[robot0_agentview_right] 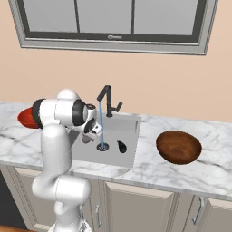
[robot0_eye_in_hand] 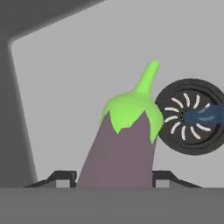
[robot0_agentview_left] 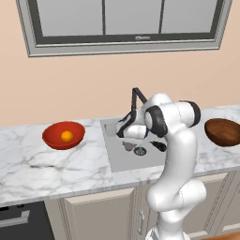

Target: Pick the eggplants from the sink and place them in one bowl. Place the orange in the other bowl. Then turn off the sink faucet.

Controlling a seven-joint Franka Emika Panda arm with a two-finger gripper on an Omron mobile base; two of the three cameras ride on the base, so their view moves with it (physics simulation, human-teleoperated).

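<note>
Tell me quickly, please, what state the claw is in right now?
Claw: down in the sink, one finger tip on each side of the pale eggplant; whether it has shut on it cannot be told.

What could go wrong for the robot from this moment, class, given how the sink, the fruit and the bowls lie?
1. The pale eggplant sits between the tool fingertips, but a firm grip is not evident; lifting might drop it into the sink.
2. Water is running from the faucet beside the arm, so the eggplant may be slippery.
3. The brown bowl lies across the sink from the arm; the carry passes near the faucet and could knock it.
</note>
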